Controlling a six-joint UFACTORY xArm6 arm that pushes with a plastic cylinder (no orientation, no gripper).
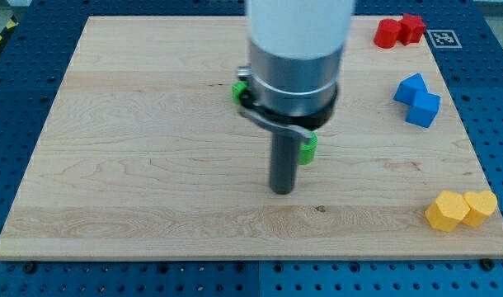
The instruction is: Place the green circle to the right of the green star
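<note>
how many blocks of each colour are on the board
red: 2, at the view's top right
blue: 2, at the view's right
yellow: 2, at the view's bottom right
green: 2, both partly hidden by the arm
total: 8
</note>
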